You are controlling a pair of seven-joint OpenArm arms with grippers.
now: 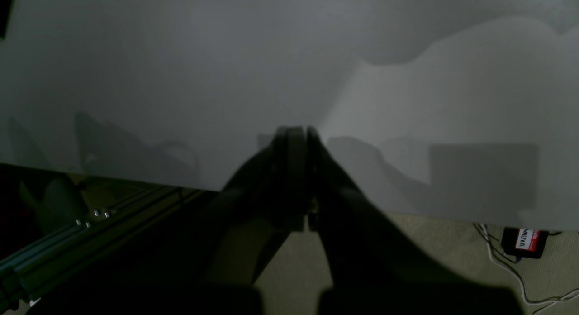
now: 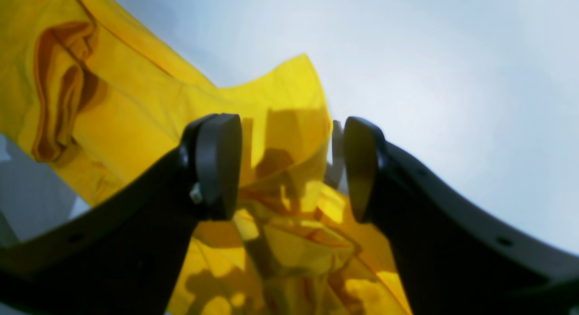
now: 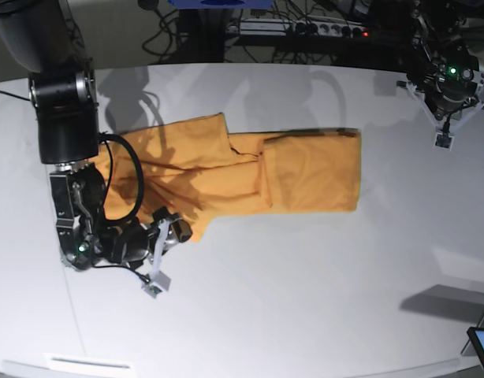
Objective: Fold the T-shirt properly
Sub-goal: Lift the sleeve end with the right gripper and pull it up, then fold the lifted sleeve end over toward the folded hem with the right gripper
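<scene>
Right gripper (image 2: 289, 165) stands half open, its jaws above the T-shirt (image 3: 250, 169), not closed on it. Left gripper (image 1: 296, 143) is shut, empty, well clear of the T-shirt. Table (image 3: 305, 299): the T-shirt lies partly folded mid-table. Judged step: taking the near-left edge; next, close and carry it across. Count: 1 T-shirt, 2 grippers.

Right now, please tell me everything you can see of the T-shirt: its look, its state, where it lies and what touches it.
The T-shirt is plain orange-yellow cloth, lying partly folded and wrinkled on the white table. The end toward the base view's right is doubled over into a flat rectangle; the other end is bunched in creases. The right pincer stands open above the cloth at that bunched end, not closed on it. No lettering or tag shows.
</scene>
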